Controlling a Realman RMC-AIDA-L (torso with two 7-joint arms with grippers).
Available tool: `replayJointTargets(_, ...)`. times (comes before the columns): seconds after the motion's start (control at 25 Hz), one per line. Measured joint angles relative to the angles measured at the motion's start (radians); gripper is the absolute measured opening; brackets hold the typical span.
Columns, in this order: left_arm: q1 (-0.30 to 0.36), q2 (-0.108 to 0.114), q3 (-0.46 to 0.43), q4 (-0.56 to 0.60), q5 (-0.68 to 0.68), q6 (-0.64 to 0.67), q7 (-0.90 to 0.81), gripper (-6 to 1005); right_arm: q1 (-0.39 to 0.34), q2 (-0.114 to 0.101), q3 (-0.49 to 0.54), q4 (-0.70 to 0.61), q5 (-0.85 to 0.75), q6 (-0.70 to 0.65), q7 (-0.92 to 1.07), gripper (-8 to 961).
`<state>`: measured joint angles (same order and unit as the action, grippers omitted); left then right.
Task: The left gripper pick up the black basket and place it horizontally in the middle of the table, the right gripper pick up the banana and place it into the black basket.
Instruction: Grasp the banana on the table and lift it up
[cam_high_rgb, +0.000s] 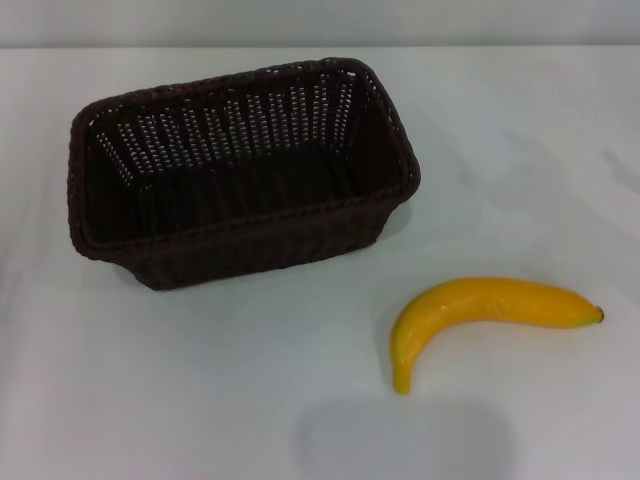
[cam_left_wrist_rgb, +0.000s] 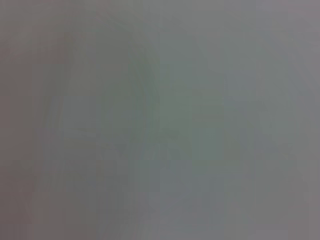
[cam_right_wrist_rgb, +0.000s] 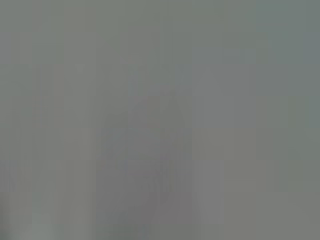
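Observation:
The black basket (cam_high_rgb: 180, 255) stands upright on the white table (cam_high_rgb: 150, 400), left of centre, its long side slightly skewed and its inside empty. The yellow banana (cam_high_rgb: 480, 310) lies on the table to the front right of the basket, apart from it, its dark tip pointing right. Neither the left gripper nor the right gripper shows in the head view. Both wrist views show only a plain grey blur with no fingers and no objects.
A soft grey shadow (cam_high_rgb: 400, 440) falls on the table near the front edge, below the banana. The table's far edge (cam_high_rgb: 320, 47) runs along the top of the head view.

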<state>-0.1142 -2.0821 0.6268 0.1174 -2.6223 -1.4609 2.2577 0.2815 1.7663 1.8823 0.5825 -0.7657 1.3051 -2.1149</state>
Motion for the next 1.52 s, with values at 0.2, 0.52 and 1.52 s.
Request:
replayJointTargets(0.2,0.028,0.003,0.004,-0.046,0.028,0.052,-0.071,878,-0.006,-0.021,0.131,0.310,-0.423,-0.029,0.338,823)
replayJointTargets(0.52,0.026,0.005,0.006,-0.044,0.140,0.070,-0.056,882,0.007,0.168,0.304,0.908,-1.186,0.142,0.813,813)
replayJointTargets(1.52,-0.020,-0.001,-0.001,-0.071,0.166,0.083,-0.034,881,0.196,0.246,-0.331,1.131,-1.774,0.299,1.201,742)
